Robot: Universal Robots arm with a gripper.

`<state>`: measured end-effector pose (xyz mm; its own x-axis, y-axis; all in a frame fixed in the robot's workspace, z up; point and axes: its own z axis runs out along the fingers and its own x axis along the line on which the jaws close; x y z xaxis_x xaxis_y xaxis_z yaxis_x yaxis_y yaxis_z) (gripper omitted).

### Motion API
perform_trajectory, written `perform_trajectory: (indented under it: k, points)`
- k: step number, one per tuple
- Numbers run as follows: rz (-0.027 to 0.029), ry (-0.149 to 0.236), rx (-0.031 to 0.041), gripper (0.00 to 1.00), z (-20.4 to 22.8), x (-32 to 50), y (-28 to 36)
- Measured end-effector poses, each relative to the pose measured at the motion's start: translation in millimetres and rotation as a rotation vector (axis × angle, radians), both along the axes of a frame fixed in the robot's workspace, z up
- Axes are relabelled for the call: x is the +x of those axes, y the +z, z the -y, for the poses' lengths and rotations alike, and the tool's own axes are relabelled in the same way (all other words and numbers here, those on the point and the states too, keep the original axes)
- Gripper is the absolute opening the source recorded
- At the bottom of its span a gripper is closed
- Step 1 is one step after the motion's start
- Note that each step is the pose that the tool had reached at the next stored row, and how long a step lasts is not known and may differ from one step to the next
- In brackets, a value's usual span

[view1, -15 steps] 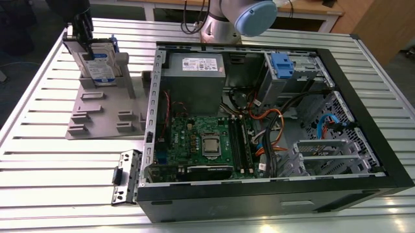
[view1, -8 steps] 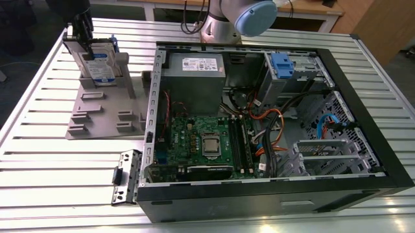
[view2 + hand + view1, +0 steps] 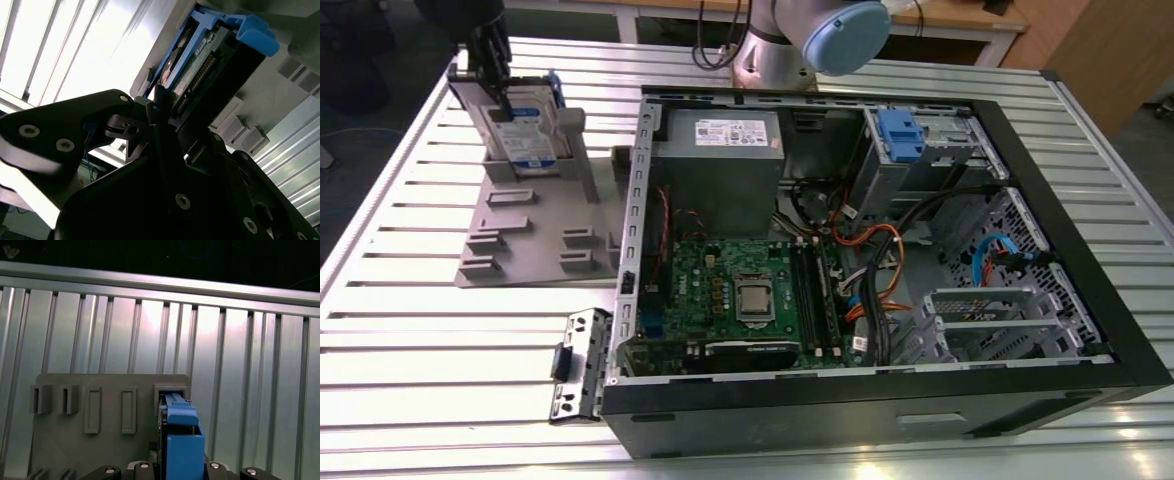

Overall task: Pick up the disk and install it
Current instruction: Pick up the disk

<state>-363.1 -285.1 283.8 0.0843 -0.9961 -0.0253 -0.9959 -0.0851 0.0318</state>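
The disk [image 3: 523, 125] is a silver drive with a white-and-blue label in a blue carrier. It stands on edge in a slot of the grey holder stand [image 3: 534, 240] at the exterior view's far left. My gripper [image 3: 494, 85] reaches down over its top edge and is shut on the disk, a black finger against each side of the carrier. In the first wrist view the blue carrier of the disk [image 3: 182, 435] runs up from my gripper [image 3: 181, 467] into the stand's slot. The second wrist view has one fingertip [image 3: 159, 100] against the disk [image 3: 200, 60] at its connector end.
An open computer case [image 3: 1067, 200] lies on the slatted metal table [image 3: 440, 400] to the exterior view's right of the stand. Inside it are a blue-fronted drive cage [image 3: 914, 140], a grey power supply [image 3: 718, 160], a green motherboard [image 3: 734, 290] and cables. A loose black bracket [image 3: 580, 365] lies by the case.
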Motion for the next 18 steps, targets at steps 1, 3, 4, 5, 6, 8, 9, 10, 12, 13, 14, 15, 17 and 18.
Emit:
perform_trajectory:
  k: [1,3,4,5,6,8,9,10,12,13,14,15,17,18]
  points:
    - [0.0001,0.000,0.0001,0.36,0.0,0.0,0.4]
    - [0.0001,0.000,0.0004,0.36,0.0,0.0,0.9]
    - [-0.0001,0.000,0.0006,0.36,0.0,0.0,1.3]
    - [0.0001,0.000,0.0008,0.36,0.0,0.0,1.5]
    - [0.0002,0.000,0.0010,0.36,0.0,0.0,1.7]
    - [0.0001,0.000,0.0012,0.36,0.0,0.0,2.1]
    - [0.0001,0.000,0.0012,0.36,0.0,0.0,2.1]
    - [0.0001,0.000,0.0012,0.36,0.0,0.0,2.2]
    - [0.0000,0.000,0.0012,0.36,0.0,0.0,2.5]
    - [-0.0002,0.000,0.0011,0.36,0.0,0.0,2.9]
    - [-0.0002,0.000,0.0010,0.36,0.0,0.0,3.2]
    - [-0.0003,0.000,0.0010,0.36,0.0,0.0,3.8]
    - [-0.0001,0.000,0.0011,0.36,0.0,0.0,4.7]
    - [-0.0001,0.000,0.0011,0.36,0.0,0.0,5.2]
